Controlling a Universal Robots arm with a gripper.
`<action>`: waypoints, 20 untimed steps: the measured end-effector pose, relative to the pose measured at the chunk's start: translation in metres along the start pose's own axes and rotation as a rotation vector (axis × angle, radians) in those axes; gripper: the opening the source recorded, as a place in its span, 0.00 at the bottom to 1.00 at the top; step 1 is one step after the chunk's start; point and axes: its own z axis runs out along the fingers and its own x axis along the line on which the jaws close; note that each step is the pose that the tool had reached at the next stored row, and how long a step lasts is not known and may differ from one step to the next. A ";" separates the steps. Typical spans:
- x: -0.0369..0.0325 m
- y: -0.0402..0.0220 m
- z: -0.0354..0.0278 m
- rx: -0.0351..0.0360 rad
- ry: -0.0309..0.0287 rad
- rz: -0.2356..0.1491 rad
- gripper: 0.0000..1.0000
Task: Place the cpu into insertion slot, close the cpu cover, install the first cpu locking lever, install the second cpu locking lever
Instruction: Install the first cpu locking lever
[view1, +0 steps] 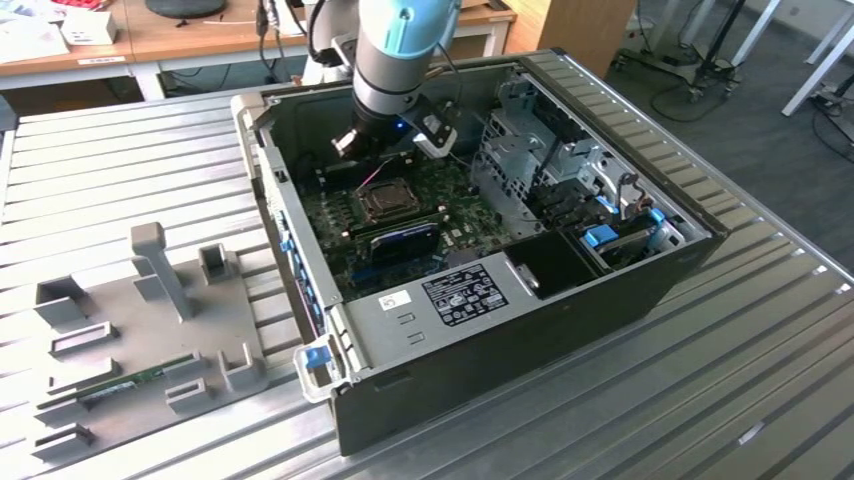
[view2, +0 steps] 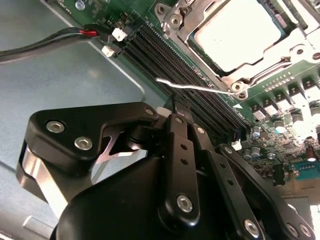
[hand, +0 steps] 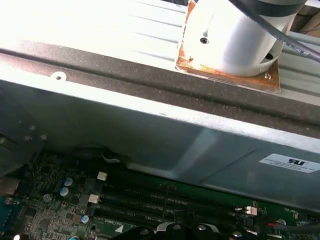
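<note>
The cpu (view2: 235, 32) lies pale and flat in the insertion slot (view1: 387, 201) on the green board inside the open computer case. The silver cpu cover (view2: 287, 50) lies down around it, its window showing the chip's face. A thin wire locking lever (view2: 200, 88) sticks out from the socket's corner over the black memory slots, its free end raised. My gripper (view2: 179, 106) has its black fingers drawn together, tips right beside that lever with nothing seen between them. In the exterior view the gripper (view1: 383, 162) hangs just behind the socket.
Long black memory slots (view2: 185, 65) run beside the socket, with a black and red cable (view2: 60, 40) near them. The case wall (hand: 150, 125) stands close behind. A grey drive cage (view1: 534, 150) stands in the right part of the case in the exterior view. A grey fixture plate (view1: 147, 320) lies outside the case.
</note>
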 end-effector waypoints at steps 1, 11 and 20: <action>0.0000 0.0000 0.0000 0.0076 0.0011 0.001 0.10; 0.0000 0.0000 -0.0001 0.0365 0.0068 0.000 0.10; -0.0032 0.0054 -0.0124 0.0316 0.0345 0.013 0.10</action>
